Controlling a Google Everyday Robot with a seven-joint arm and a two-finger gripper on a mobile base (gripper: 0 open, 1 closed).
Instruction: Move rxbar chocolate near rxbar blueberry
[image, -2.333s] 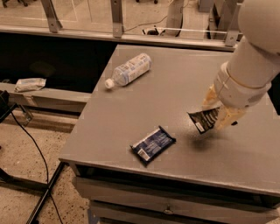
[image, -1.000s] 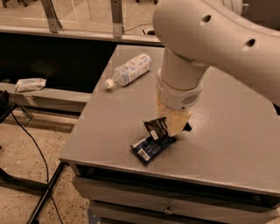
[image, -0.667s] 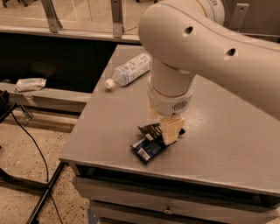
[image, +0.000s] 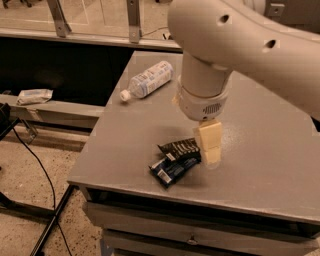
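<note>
Grey tabletop (image: 270, 150) bears rxbar chocolate (image: 180, 147) touching rxbar blueberry (image: 172, 171), jaws beside them

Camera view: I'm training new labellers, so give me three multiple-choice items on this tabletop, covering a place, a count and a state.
1. Where is the rxbar chocolate relative to the rxbar blueberry?
A. Across the table, by the bottle
B. Right against it, on its far side
C. On the floor

2. How many snack-bar wrappers lie on the table?
A. Two
B. One
C. Four

3. How does the plastic bottle sit?
A. Upright
B. Held in the gripper
C. Lying on its side

Answers:
1 B, the black wrapper meets the blue one, with the gripper down at the black wrapper's end.
2 A, one black and one dark blue.
3 C, its cap points sideways toward the table edge.
</note>
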